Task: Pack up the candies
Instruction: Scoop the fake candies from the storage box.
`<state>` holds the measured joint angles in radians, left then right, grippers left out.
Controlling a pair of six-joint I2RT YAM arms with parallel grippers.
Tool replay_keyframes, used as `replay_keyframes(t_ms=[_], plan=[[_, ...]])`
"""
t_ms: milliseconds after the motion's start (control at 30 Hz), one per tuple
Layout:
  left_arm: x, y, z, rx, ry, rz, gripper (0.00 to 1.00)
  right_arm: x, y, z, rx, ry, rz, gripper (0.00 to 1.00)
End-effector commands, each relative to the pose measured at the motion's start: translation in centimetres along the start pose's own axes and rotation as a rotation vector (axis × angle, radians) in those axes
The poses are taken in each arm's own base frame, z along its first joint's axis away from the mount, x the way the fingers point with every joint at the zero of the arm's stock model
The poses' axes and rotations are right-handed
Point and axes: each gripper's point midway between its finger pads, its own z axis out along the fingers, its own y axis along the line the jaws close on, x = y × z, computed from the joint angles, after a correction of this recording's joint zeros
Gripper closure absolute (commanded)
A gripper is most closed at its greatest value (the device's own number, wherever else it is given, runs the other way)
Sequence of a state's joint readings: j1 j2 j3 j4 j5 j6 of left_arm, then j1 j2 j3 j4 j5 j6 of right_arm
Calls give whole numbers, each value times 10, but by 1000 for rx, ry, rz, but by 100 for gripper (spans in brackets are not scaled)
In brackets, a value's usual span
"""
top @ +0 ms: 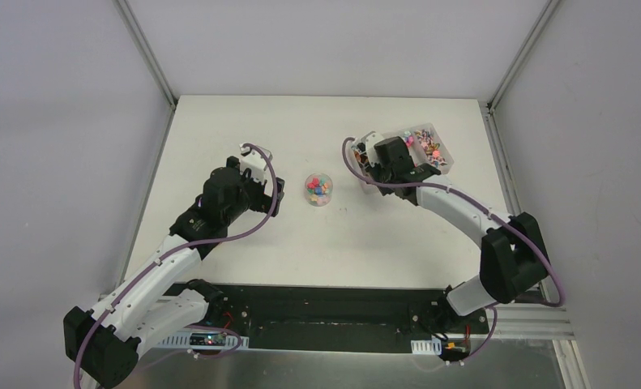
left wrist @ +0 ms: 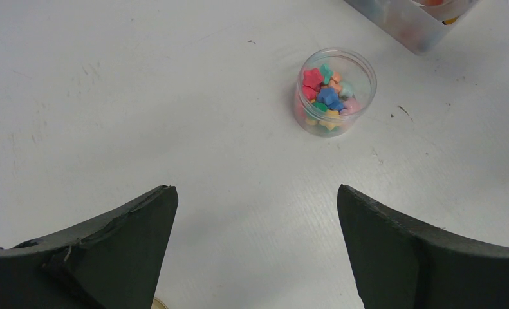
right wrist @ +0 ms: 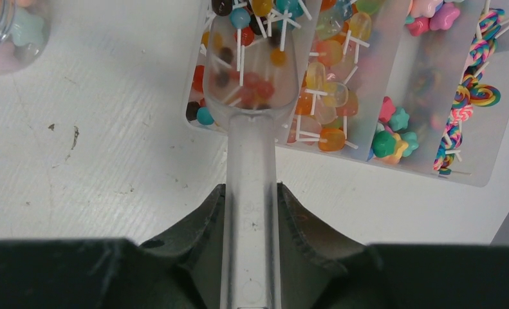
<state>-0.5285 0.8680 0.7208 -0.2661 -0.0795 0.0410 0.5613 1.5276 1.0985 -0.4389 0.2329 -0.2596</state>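
The white worktop (top: 317, 243) carries two containers. The larger is one clear divided tray (right wrist: 470, 180) at the far right. The right wrist view shows four of its compartments. The leftmost holds small round lollipops (right wrist: 242, 19) on white sticks, and the next holds bigger translucent ones in orange and yellow. The third holds star-shaped pieces, pink at the far end and green, yellow and pink at the near end. The rightmost holds rainbow swirl lollipops. Two hands are in view. The left hand (left wrist: 257, 188) hangs over bare worktop left of centre, its fingers spread fully wide and holding nothing. The right hand (right wrist: 250, 193) is at the tray's left end, its fingers closed partway onto the handle of one clear scoop (right wrist: 250, 154). The scoop's bowl lies over the leftmost compartment. Lollipops show through the bowl, but whether any lie inside it cannot be told. The smaller container is one round clear jar (left wrist: 369, 77), lidless and upright near the middle of the worktop, between the two hands and well apart from the tray. The candies (left wrist: 329, 96) fill much of it: tiny star shapes in red, blue, green, orange, yellow and pink, heaped too closely to count.
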Motion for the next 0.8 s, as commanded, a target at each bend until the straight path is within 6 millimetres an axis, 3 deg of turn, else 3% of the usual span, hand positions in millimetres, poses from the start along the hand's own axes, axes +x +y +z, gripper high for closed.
replay_keyframes(t_ms=[0,767], plan=[[-11,4,-3,-16,-44,5,1,0,8,-7,-22,-70,45,100],[-8,2,0,-8,-32,6,1,7,1,-15,50,-299,130,100]])
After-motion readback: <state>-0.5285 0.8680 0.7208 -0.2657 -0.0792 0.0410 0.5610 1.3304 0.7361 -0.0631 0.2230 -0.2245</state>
